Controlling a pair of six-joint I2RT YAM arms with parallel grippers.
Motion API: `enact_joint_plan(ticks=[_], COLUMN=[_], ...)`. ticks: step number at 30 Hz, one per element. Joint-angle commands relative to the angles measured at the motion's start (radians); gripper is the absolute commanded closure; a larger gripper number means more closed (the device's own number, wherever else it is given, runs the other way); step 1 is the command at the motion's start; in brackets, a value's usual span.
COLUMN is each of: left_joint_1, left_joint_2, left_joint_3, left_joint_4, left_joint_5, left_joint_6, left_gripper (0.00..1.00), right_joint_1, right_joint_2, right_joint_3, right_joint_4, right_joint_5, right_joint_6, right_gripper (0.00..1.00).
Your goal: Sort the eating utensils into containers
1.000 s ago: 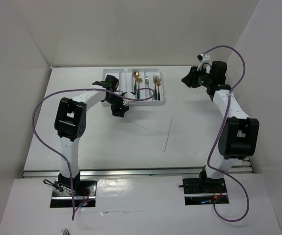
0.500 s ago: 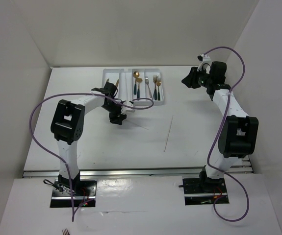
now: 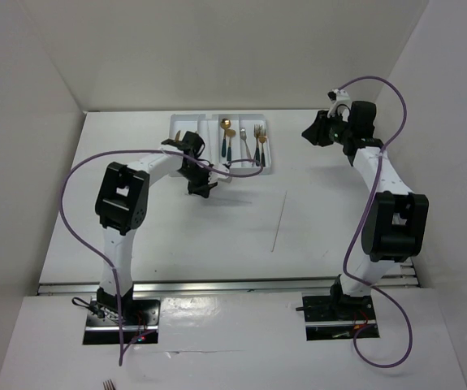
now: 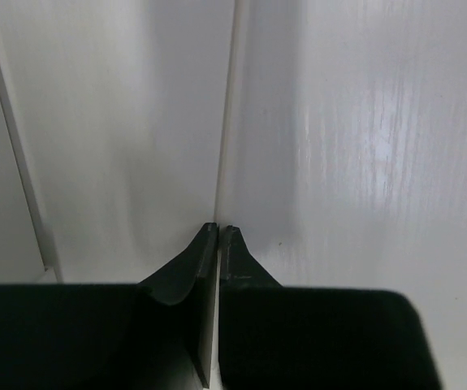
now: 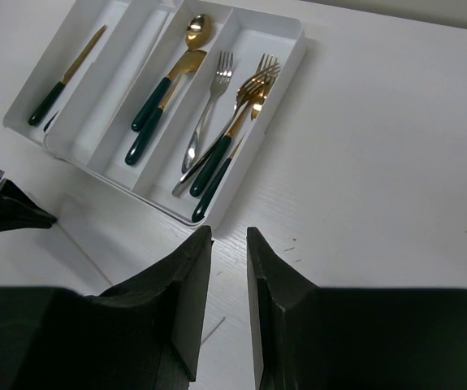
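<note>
- The left gripper (image 4: 218, 231) hangs low over the white desk (image 3: 314, 211), just in front of the near edge of the tray (image 3: 181, 123). Its jaws are drawn almost together.
- Those jaws are clamped on a thin pale stick (image 4: 227, 122). The stick runs straight out from the fingertips and lies along the desk.
- The tray lies at the far middle of the desk, with its long compartments side by side.
- The leftmost compartment holds a gold knife (image 5: 75, 65) with a dark teal handle.
- Further right lie a gold spoon (image 5: 194, 28) and a flat-headed gold utensil (image 5: 180, 69). They are side by side and both have teal handles.
- Toward the right end lies a silver fork (image 5: 213, 101). Just beside it is a bunch of gold forks (image 5: 253, 81), whose teal handles overlap.
- A second pale stick (image 3: 279, 219) lies loose on the desk, in front of the tray's right end. It is well apart from both arms.
- The right gripper (image 5: 229, 234) is raised above the desk to the right of the tray and tilted toward it. Its jaws stand a little apart, with nothing between them.
</note>
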Motion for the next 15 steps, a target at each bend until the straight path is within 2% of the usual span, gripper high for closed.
enact_joint_plan(ticks=[1, 2, 9, 15], left_joint_1=[-0.019, -0.019, -0.019, -0.038], left_joint_2=[0.061, 0.061, -0.074, -0.232], left_joint_3=[0.020, 0.020, -0.104, -0.155], left_joint_4=[-0.069, -0.069, -0.012, 0.031], left_joint_5=[-0.025, -0.025, 0.010, 0.096], left_joint_6=[-0.026, -0.026, -0.067, -0.197], left_gripper=[0.96, 1.00, 1.00, 1.00], right_joint_1=[-0.015, -0.015, -0.015, -0.015], right_joint_2=[0.007, 0.007, 0.007, -0.013], right_joint_3=[0.059, 0.059, 0.050, 0.020], right_joint_4=[-0.005, -0.005, -0.014, 0.000], right_joint_5=[0.000, -0.009, -0.018, -0.038], right_joint_6=[-0.025, -0.025, -0.025, -0.006], right_gripper=[0.68, 0.68, 0.70, 0.70])
